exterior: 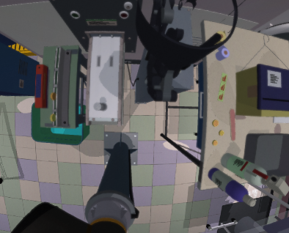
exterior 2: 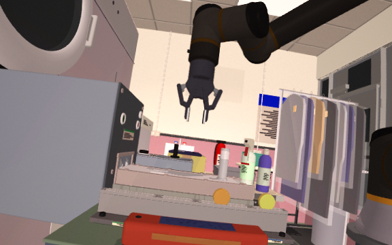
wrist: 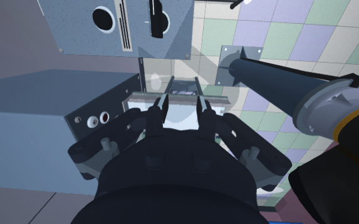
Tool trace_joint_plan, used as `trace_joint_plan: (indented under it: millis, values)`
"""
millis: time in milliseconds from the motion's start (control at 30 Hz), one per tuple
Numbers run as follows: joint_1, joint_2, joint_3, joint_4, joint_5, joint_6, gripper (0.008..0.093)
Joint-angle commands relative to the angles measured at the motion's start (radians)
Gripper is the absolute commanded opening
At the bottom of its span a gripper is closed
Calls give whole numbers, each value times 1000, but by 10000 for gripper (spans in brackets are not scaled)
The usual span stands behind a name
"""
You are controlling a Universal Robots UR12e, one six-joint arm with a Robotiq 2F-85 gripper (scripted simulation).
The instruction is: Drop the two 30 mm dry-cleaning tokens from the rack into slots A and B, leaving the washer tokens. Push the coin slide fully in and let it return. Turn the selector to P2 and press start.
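On the left bench the token rack stands on a green base, with two yellow tokens on its near edge. Beside it lies the pale coin slide with a round knob and two slots near its far end. The grey selector box with its black handle sits to the right of the slide. My gripper hangs high above the selector box, open and empty.
A yellow and blue box sits on the beige table to the right, with spray bottles and three small yellow discs. A red case lies in front of the rack. Hanging garments stand at the far right.
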Motion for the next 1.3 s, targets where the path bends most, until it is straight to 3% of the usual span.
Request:
trace_joint_plan:
  millis: [0, 333, 600, 1000, 1267]
  values:
    - [-7, 9, -8, -2, 0, -7, 480]
    - [-73, 93, -83, -12, 0, -73, 480]
    - [-96, 129, -117, -13, 0, -97, 480]
    - [-101, 138, -121, -18, 0, -101, 480]
    - [-101, 164, -93, -71, 0, -102, 480]
